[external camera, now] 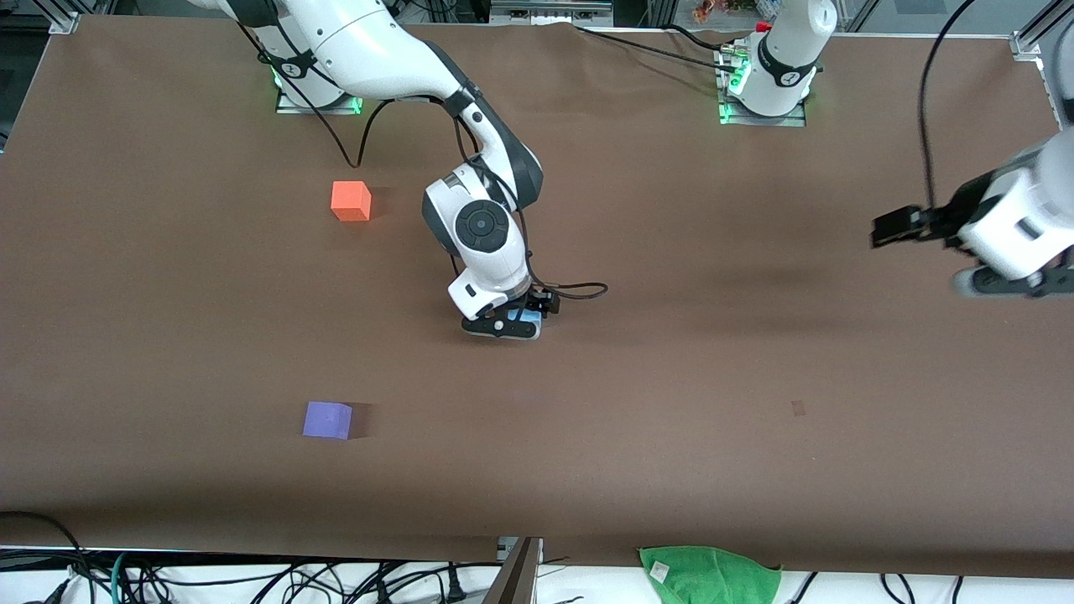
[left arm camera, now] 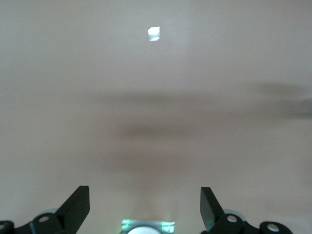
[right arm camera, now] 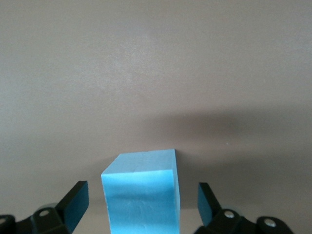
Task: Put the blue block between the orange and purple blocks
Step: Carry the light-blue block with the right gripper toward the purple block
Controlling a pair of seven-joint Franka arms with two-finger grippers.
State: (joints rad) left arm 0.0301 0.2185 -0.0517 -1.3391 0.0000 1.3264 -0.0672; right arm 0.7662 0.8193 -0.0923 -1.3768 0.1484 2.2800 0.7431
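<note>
The blue block (right arm camera: 141,195) rests on the brown table between the fingers of my right gripper (right arm camera: 142,196), which is open around it with a gap on each side. In the front view only a sliver of the blue block (external camera: 528,318) shows under the right gripper (external camera: 512,325), mid-table. The orange block (external camera: 351,200) sits nearer the right arm's base. The purple block (external camera: 327,419) sits nearer the front camera, roughly in line with the orange one. My left gripper (external camera: 1011,289) hangs open and empty, high over the left arm's end of the table (left arm camera: 145,195).
A green cloth (external camera: 709,575) lies at the table's front edge. A cable (external camera: 579,291) loops beside the right gripper. A small pale mark (external camera: 798,408) is on the mat, also seen in the left wrist view (left arm camera: 154,33).
</note>
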